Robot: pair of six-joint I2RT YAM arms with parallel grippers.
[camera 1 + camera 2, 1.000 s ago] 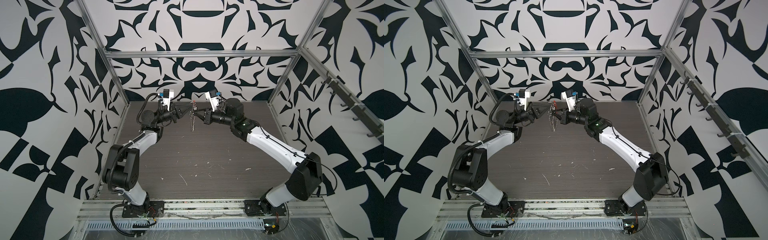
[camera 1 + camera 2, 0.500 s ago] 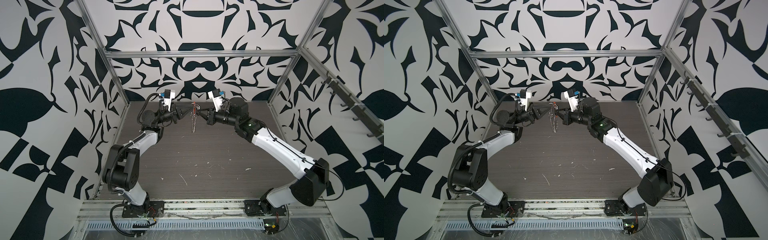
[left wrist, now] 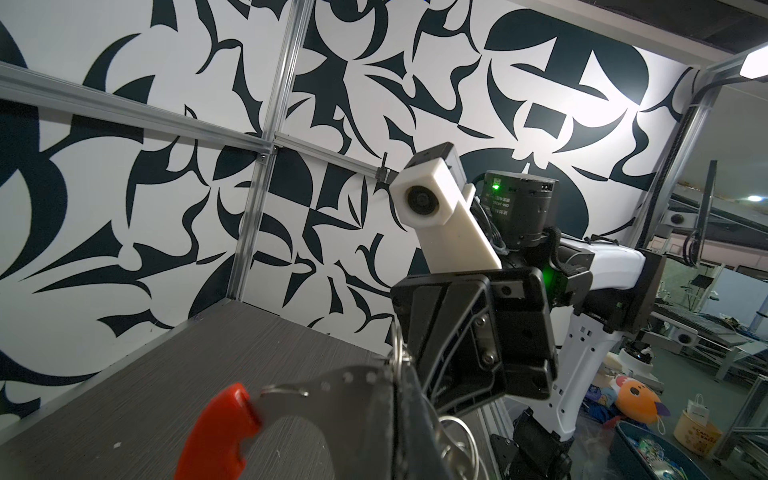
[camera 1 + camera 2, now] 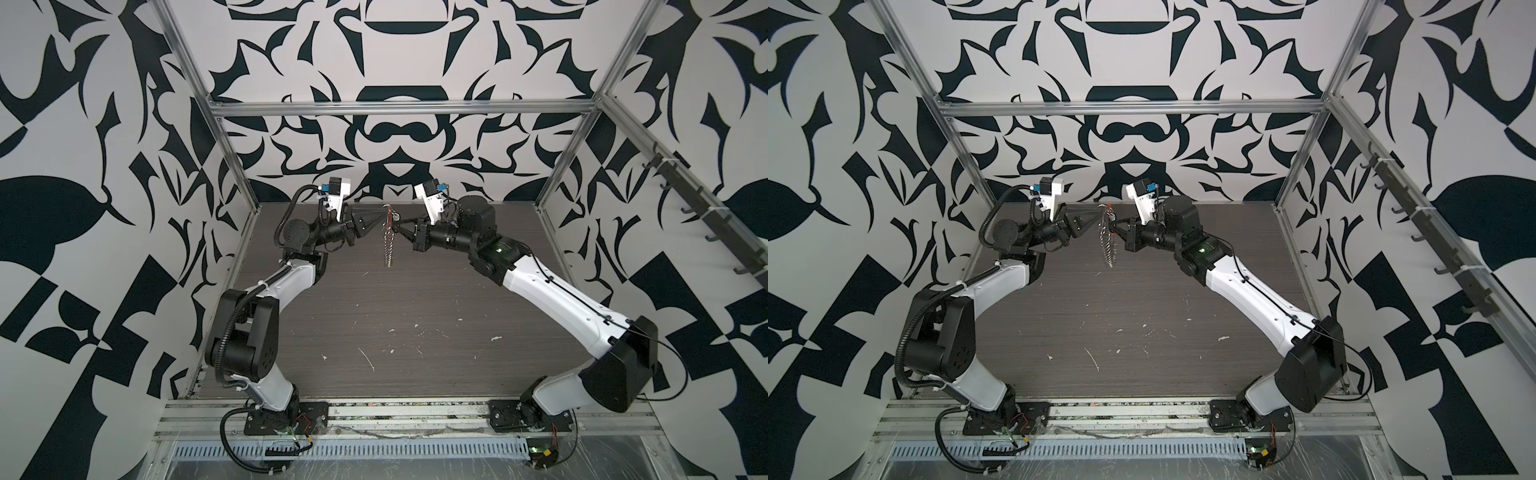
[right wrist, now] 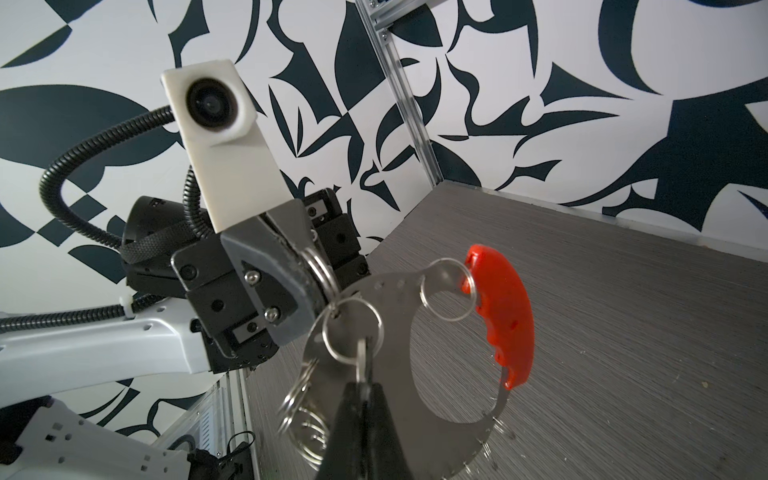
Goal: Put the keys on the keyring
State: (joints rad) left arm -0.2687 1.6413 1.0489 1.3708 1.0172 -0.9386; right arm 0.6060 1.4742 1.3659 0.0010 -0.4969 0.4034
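Observation:
High at the back middle in both top views, my left gripper (image 4: 379, 217) (image 4: 1099, 215) and right gripper (image 4: 397, 226) (image 4: 1115, 226) meet tip to tip. A chain of silver rings (image 4: 388, 249) (image 4: 1106, 247) dangles between them. It hangs from a flat silver crescent (image 5: 395, 299) with an orange-red plastic piece (image 5: 505, 316) (image 3: 220, 432). The left gripper (image 5: 318, 286) (image 3: 401, 370) is shut on a silver ring beside the keyring (image 5: 379, 328). My right gripper (image 5: 363, 388) is shut on a thin metal tip that reaches into the keyring. It looks like the keys' tip; their black body is hidden.
The dark wood-grain table (image 4: 374, 316) lies far below the grippers, dotted with small white scraps. Aluminium frame posts (image 4: 232, 158) stand at the back corners. A rail of dark hooks (image 4: 706, 216) runs along the right wall.
My right arm has drawn back a little, and its tip has shifted slightly right, away from the left gripper. The left arm and the hanging chain stay put.

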